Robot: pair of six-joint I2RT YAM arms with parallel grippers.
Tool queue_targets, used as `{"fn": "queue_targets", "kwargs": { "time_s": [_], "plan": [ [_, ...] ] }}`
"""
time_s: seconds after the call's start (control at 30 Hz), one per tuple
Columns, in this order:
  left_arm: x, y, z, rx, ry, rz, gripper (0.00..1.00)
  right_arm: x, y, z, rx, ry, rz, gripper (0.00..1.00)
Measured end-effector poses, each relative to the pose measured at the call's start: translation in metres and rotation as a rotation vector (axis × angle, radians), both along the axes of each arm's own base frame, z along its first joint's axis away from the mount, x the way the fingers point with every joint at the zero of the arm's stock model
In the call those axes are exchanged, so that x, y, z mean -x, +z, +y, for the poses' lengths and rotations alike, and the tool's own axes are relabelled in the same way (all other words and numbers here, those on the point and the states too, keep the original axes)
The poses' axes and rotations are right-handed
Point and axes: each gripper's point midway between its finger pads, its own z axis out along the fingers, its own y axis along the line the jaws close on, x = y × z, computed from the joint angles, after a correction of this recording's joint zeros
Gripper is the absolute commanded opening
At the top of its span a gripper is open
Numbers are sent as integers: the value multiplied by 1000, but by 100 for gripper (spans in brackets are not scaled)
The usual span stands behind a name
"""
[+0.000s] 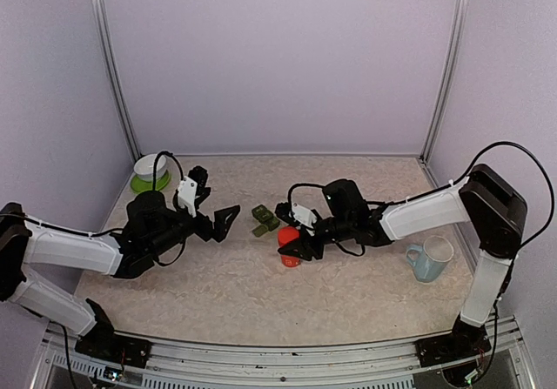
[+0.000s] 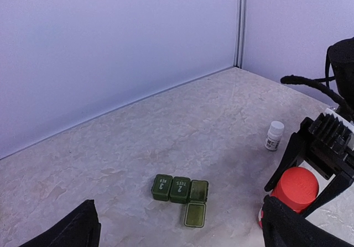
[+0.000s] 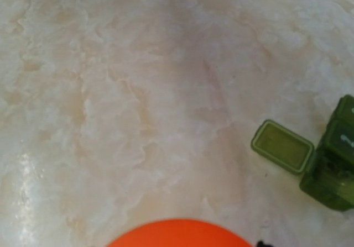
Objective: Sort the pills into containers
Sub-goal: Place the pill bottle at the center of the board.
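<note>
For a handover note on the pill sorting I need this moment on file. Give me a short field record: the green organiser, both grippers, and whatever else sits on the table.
organiser: dark green three-compartment strip, on the table between the two grippers
lids: two shut; the end compartment open, its lid folded out flat
left gripper: open, empty, beside the strip
right gripper: shut on red bottle
other things: small white bottle; pale blue mug; white bowl

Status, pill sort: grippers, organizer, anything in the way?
Left gripper open, empty. Right gripper shut on red-capped bottle. Green pill organizer: one end lid open. Small white bottle stands clear.
</note>
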Motion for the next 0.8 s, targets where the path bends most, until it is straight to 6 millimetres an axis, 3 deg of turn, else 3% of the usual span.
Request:
{"fn": "queue_targets", "kwargs": {
  "time_s": [0.17, 0.47, 0.6, 0.8],
  "plan": [
    [6, -1, -9, -22, -30, 4, 99, -1, -4, 0, 6, -5, 1, 63],
    [4, 8, -27, -29, -82, -8, 99, 0, -7, -8, 11, -33, -8, 100],
    [3, 14, -38, -32, -115, -14, 99, -2, 12, -14, -7, -68, -47, 100],
    [1, 12, -52, -51, -150, -12, 99, -10, 58, -27, -65, -159, -125, 100]
  ]
}}
